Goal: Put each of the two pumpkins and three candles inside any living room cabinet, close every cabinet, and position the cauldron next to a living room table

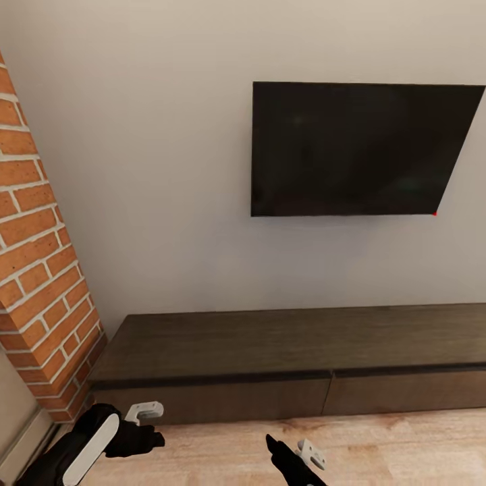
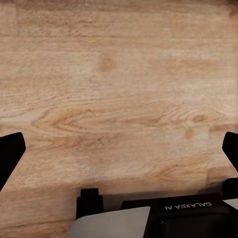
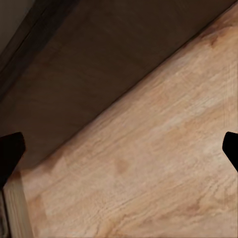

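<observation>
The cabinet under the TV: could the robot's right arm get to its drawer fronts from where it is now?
Probably yes. The right gripper hangs open and empty over the wood floor, just in front of the cabinet, whose drawer fronts are shut. Nothing lies between them, though some reaching forward looks needed.

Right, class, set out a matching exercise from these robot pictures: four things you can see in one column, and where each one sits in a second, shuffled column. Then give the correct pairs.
Things
1. television
2. cabinet
3. brick column
4. left gripper

Places
A. low along the foot of the wall, drawer fronts shut
B. hanging over the wooden floor, in front of the cabinet's left end
C. mounted on the pale wall
D. at the left edge of the head view, beside the cabinet's end

Pairs: 1-C, 2-A, 3-D, 4-B
</observation>
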Robot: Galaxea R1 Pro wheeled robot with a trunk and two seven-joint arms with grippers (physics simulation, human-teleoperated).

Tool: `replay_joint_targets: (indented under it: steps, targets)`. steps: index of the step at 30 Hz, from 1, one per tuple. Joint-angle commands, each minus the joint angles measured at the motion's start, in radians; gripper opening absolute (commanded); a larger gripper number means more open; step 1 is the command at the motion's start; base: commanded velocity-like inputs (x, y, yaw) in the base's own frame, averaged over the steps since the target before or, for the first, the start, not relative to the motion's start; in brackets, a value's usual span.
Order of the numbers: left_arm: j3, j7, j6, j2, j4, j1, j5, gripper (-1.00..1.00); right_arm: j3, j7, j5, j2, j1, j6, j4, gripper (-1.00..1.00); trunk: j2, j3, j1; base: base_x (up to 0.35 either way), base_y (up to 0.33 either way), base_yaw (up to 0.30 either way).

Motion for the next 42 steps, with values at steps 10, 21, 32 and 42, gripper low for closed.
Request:
replay_joint_targets:
  steps: [10, 21, 32, 42]
  targets:
    - [0.044, 0.009, 0.041, 0.007, -0.059, -0.006, 0.040, 1.00, -0.131, 0.328, -0.181, -0.032, -0.001, 0.001, 0.007, 1.00, -0.071, -0.032, 0.038, 0.000, 0.000, 0.000]
    - [0.053, 0.009, 0.046, -0.005, -0.104, -0.007, 0.080, 1.00, -0.180, 0.436, -0.241, -0.062, -0.001, -0.022, 0.013, 1.00, -0.148, -0.067, 0.081, 0.000, 0.000, 0.000]
    - [0.040, 0.009, 0.050, 0.009, -0.146, -0.006, 0.225, 1.00, -0.182, 0.689, -0.394, -0.082, -0.001, 0.024, 0.124, 1.00, -0.225, -0.101, 0.123, 0.000, 0.000, 0.000]
    - [-0.090, 0.009, 0.051, 0.163, -0.257, 0.002, 0.658, 1.00, -0.187, 0.758, -0.471, -0.085, -0.001, 0.028, 0.137, 1.00, -0.295, -0.133, 0.161, 0.000, 0.000, 0.000]
